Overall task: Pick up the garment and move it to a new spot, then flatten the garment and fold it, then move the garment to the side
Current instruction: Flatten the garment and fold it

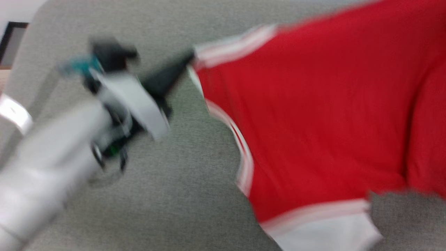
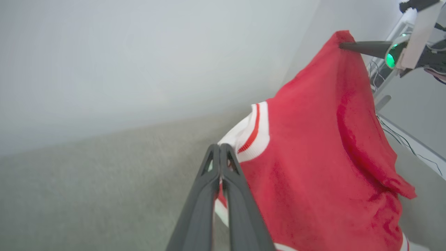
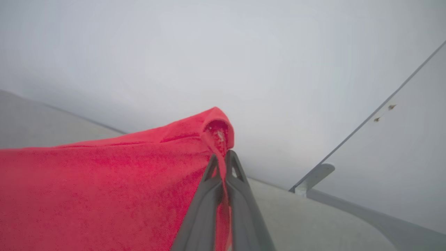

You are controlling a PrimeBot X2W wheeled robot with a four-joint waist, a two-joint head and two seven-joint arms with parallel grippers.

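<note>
The garment (image 1: 313, 115), red with red-and-white striped trim and a white sleeve at the bottom, hangs stretched above a grey cloth surface; the head view is blurred by motion. My left gripper (image 1: 190, 58) is shut on the striped trim at the garment's upper left corner. In the left wrist view its dark fingers (image 2: 220, 150) pinch that trim on the garment (image 2: 313, 157). My right gripper (image 2: 342, 44) holds the far red corner up. In the right wrist view it (image 3: 223, 157) is shut on a bunched edge of the garment (image 3: 104, 188). The lettering is hidden.
The grey textured surface (image 1: 174, 195) spreads under and left of the garment. A pale wall stands behind it. Cables and a white frame (image 2: 400, 136) lie at the right of the left wrist view. A grey bracket (image 3: 312, 177) sits by the wall.
</note>
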